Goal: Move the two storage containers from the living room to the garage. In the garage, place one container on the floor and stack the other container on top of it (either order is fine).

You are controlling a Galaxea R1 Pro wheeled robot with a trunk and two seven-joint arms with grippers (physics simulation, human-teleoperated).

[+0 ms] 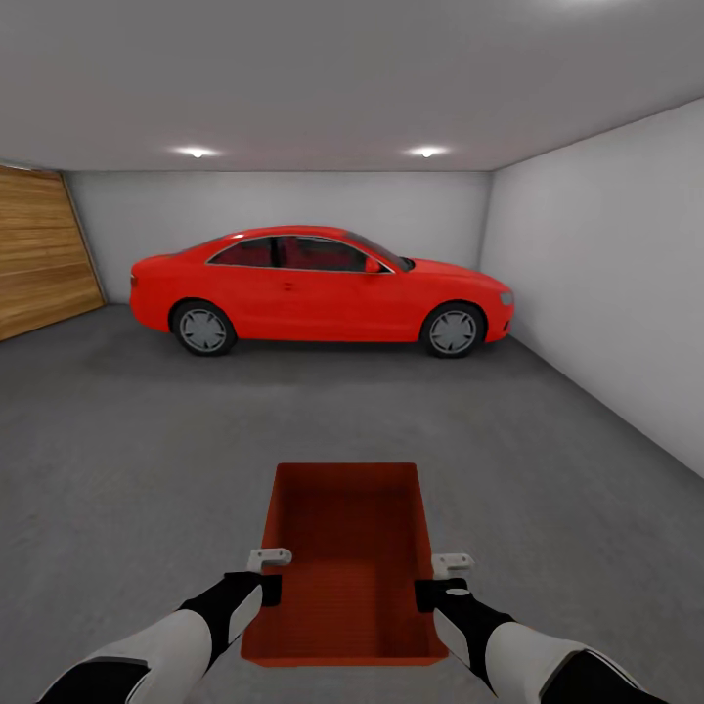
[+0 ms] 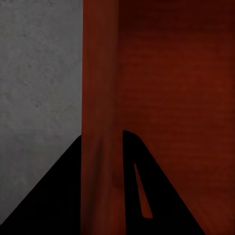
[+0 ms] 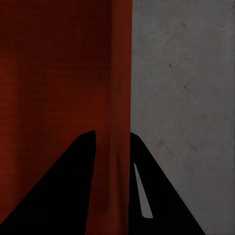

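The robot is standing in the garage, holding one orange-red container (image 1: 352, 557) above the grey floor (image 1: 127, 469). The left gripper (image 1: 262, 579) is pinching the bin's left wall, and the right gripper (image 1: 442, 581) is pinching the right wall. If one grip is slipping, the bin could be tipping and dropping.
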